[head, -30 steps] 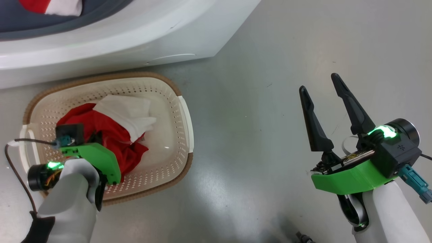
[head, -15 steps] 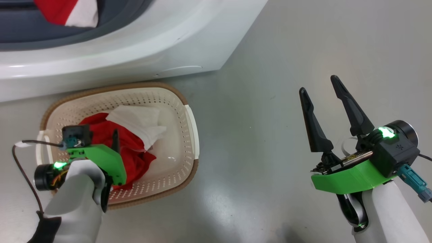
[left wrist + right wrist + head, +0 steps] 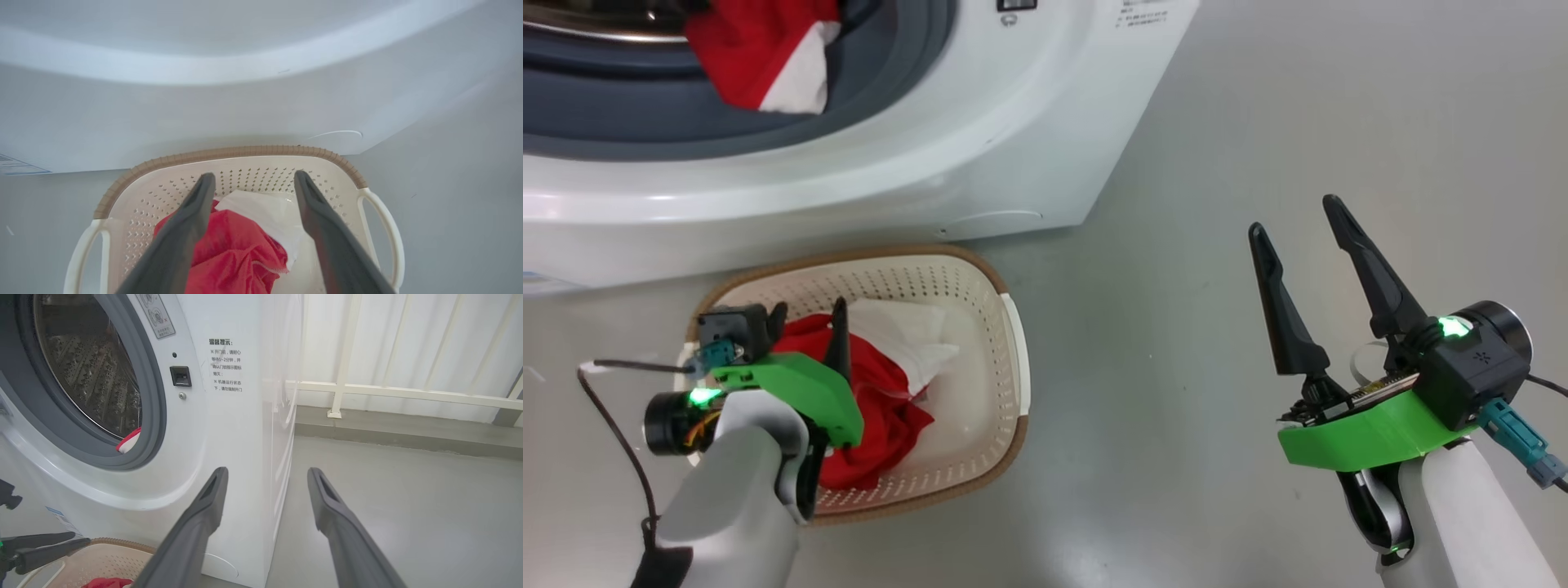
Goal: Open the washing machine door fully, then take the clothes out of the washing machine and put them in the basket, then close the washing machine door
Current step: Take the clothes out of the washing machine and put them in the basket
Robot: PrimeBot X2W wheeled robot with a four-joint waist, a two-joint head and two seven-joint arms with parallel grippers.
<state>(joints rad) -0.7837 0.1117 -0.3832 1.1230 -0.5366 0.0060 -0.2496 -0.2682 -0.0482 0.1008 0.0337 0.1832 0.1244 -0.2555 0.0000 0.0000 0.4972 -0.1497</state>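
Note:
The cream basket sits on the floor in front of the white washing machine. A red and white garment lies loose inside it. My left gripper hangs open just above that garment; in the left wrist view its fingers straddle the clothes without touching. Another red and white garment rests at the grey rubber ring of the drum mouth, also seen as clothes. My right gripper stands open and empty over bare floor. The washing machine door is out of view.
Grey floor spreads right of the basket and beside the machine's side panel. A white railing and pale wall stand beyond the machine. A dark cable trails from my left wrist.
My left gripper has opened, let go of the red garment in the basket and lifted slightly. The camera has tilted up, showing more of the drum mouth. The right arm has risen a little.

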